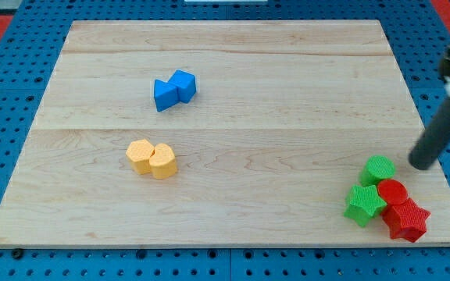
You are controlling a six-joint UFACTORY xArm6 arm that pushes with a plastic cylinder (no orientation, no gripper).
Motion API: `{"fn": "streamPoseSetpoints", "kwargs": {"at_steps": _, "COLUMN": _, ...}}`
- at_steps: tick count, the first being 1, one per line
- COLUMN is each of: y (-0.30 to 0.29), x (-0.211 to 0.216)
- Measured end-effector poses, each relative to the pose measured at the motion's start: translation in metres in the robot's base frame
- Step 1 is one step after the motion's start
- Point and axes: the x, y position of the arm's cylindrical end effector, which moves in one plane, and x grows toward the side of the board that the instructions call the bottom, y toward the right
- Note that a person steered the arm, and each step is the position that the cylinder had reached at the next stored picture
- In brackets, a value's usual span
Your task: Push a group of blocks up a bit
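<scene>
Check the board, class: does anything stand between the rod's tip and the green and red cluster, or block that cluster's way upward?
Nothing visible does. My tip sits just right of the green cylinder, with bare wood between. Above the green star, red cylinder and red star, the board shows only wood.

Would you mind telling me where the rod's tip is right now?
My tip sits near the board's right edge, just up and right of the green cylinder in the bottom-right red-and-green cluster.

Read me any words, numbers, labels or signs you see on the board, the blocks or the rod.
None: no text, number, label or sign shows anywhere.
The wooden board is bare grain.
The blue blocks, yellow blocks, green blocks and red blocks are plain.
My tip, right of the green blocks, is unmarked.
</scene>
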Motion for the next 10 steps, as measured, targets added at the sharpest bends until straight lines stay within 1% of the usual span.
{"fn": "streamPoseSetpoints", "kwargs": {"at_steps": 1, "y": 0.025, "x": 0.042}}
{"fn": "streamPoseSetpoints", "kwargs": {"at_steps": 2, "y": 0.023, "x": 0.091}}
{"fn": "streamPoseSetpoints", "kwargs": {"at_steps": 3, "y": 0.010, "x": 0.096}}
{"fn": "streamPoseSetpoints", "kwargs": {"at_steps": 6, "y": -0.073, "x": 0.097}}
{"fn": "streamPoseSetpoints", "kwargs": {"at_steps": 10, "y": -0.106, "x": 0.097}}
